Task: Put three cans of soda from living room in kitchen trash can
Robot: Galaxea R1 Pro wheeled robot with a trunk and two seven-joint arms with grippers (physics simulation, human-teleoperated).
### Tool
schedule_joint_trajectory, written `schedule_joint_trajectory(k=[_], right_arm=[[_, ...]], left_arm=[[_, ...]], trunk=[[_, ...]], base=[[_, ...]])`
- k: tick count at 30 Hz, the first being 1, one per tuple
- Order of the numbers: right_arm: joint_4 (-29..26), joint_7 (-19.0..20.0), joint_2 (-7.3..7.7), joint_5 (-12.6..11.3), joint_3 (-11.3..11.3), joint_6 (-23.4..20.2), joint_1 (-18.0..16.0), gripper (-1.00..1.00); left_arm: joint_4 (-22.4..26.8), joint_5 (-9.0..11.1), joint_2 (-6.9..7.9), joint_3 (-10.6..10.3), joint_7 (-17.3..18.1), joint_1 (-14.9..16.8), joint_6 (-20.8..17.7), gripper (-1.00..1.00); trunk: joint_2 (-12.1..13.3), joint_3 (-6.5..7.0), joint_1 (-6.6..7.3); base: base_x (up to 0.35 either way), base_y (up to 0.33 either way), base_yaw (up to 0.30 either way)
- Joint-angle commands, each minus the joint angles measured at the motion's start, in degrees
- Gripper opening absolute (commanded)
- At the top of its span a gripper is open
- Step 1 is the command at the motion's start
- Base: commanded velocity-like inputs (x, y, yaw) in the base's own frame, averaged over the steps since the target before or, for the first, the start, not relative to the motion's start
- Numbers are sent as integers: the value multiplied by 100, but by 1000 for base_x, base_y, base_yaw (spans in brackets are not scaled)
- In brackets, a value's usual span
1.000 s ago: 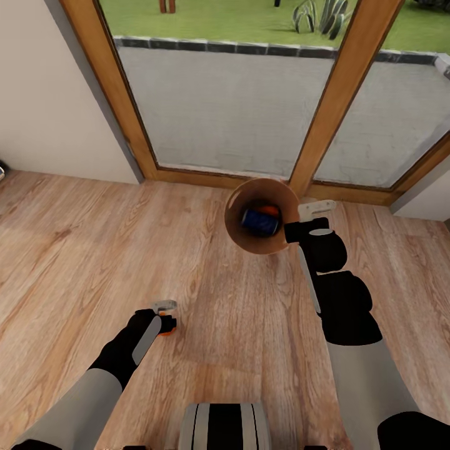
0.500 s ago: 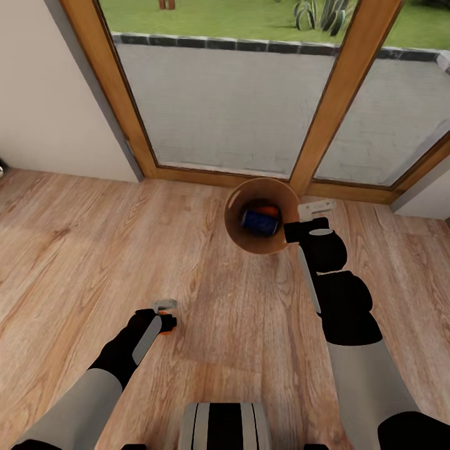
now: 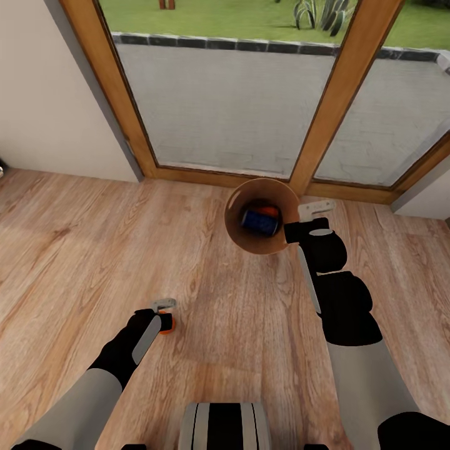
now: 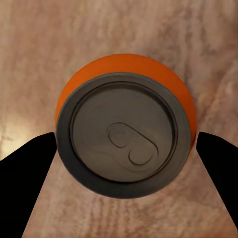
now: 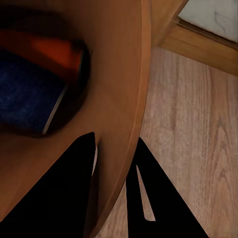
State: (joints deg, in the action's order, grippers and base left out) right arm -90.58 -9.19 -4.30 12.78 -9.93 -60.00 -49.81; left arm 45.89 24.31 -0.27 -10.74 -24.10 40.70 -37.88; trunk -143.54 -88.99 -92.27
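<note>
Bin [image 3: 250, 234] hangs above the floor [image 3: 75, 250], my right pincer [image 3: 294, 226] clamped on its rim, blue can [image 3: 260, 221] and orange can [image 3: 269, 211] inside; left pincer [image 3: 167, 317] grips the third can [image 4: 124, 131].

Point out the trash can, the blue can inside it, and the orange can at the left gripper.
trash can [image 3: 236, 232], head view, on its inner wall.
blue can [image 3: 259, 222], head view, on its side.
orange can [image 4: 124, 144], left wrist view, on its grey top by the tab.

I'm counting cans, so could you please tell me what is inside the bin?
Inside the bin lie a dark blue can and an orange can behind it, mostly covered by the blue one.
</note>
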Motion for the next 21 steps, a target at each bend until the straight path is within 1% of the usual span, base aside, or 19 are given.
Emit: schedule_joint_trajectory(k=[1,10,12,21], right_arm=[[-4,13,-1,31,-1,0,-2,-100],[-4,13,-4,31,0,0,-2,-100],[-4,13,-4,31,2,0,-2,-100],[1,13,-4,31,1,0,-2,-100]], left_arm=[[-1,-32,1,1,-7,-1,-10,-100],[10,-32,1,7,-2,-1,-2,-100],[126,-32,1,12,6,-1,-6,-100],[190,-32,1,10,10,-1,-8,-100]], trunk=[[0,0,0],[0,0,0],[0,0,0],[0,0,0]], base=[[0,0,0],[0,0,0],[0,0,0],[0,0,0]])
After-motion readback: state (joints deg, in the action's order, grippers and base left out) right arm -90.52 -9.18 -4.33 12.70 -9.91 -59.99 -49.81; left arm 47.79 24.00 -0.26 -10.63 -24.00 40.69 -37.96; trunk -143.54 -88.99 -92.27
